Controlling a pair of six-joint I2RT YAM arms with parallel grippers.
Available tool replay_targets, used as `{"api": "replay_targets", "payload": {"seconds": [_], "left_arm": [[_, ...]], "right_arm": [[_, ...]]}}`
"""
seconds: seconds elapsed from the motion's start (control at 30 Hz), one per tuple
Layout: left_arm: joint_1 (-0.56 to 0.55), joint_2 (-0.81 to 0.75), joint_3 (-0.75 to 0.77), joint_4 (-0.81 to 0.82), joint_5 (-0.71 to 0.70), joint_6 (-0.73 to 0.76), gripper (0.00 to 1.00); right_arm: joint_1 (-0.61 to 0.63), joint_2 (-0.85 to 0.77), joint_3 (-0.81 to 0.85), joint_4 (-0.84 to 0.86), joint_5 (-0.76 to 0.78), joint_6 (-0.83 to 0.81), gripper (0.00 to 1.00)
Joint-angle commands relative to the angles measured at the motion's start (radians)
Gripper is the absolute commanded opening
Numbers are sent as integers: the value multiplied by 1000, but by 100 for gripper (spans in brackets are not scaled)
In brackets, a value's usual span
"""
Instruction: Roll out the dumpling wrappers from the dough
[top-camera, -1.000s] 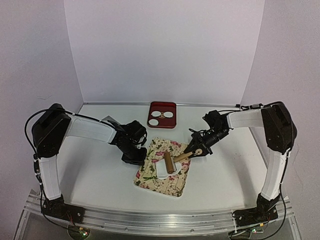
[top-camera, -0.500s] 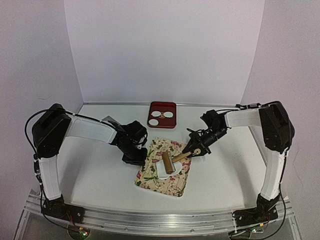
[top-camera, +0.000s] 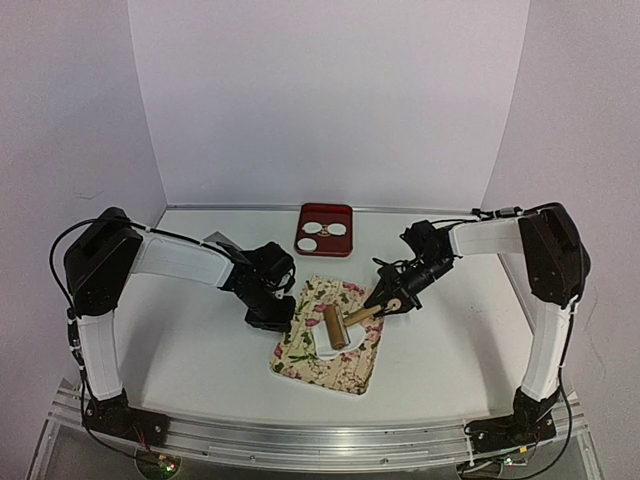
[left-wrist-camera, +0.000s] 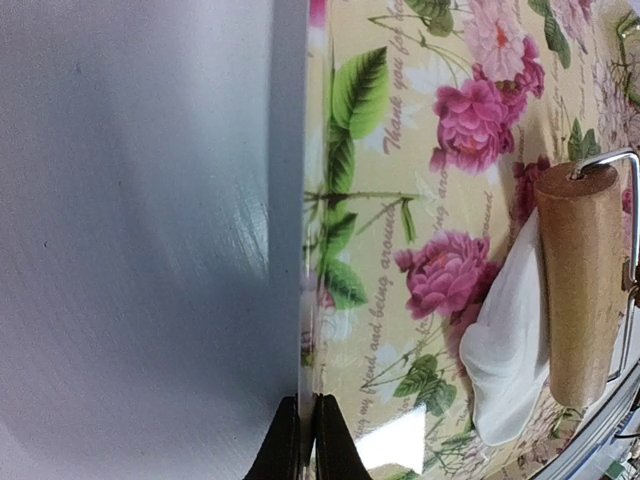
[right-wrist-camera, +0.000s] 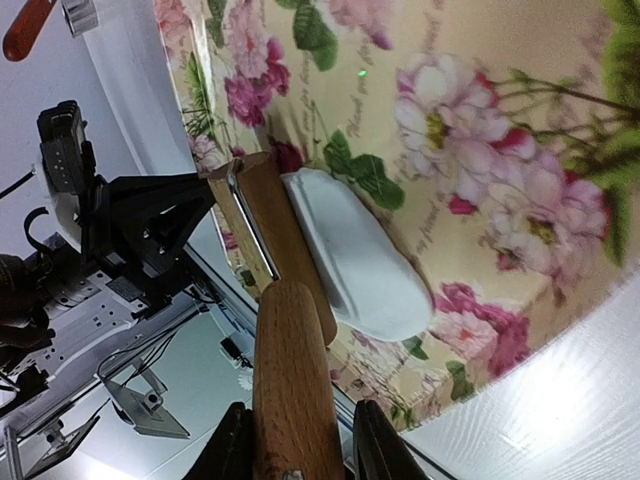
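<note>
Fingers (left-wrist-camera: 285, 450) of left arm pinch edge of floral mat (left-wrist-camera: 420, 200).

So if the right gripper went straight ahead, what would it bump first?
Probably the dough on the floral mat; the rolling pin that the right gripper holds lies against it. Depth is unclear.

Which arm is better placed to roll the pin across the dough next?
Right. The right gripper grips the handle of the rolling pin, whose roller lies against the dough. The left gripper is shut on the edge of the floral mat.
</note>
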Motion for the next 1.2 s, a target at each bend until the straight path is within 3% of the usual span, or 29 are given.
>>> {"api": "replay_targets", "payload": {"seconds": [0.0,0.1,0.23,0.33,0.6,0.87,0.97,1.1,1.17], "left_arm": [[0,22,-2,-16,-35,7,0],[0,34,5,-12,-29,9,0],[0,31,4,-12,-33,7,0],[0,24,-4,-10,-36,5,0],[-1,21,-11,-3,-30,-12,0],[-1,5,-32,3,-32,-22,0],[0,4,-31,-1,-34,-21,0],[0,9,-26,-3,-31,-21,0],[-1,8,-26,-5,-31,-24,0]], "right_arm": [[148,236,-3,-193,536,75,0],[140,219,-17,-201,561,77,0],[-6,76,-129,-232,632,27,0],[-47,45,-146,-259,662,-8,0],[178,254,-21,-224,556,58,0],[-54,62,-159,-271,674,-37,0],[-1,107,-133,-250,616,-11,0],[189,240,-19,-230,549,45,0],[204,262,2,-237,564,45,0]]}}
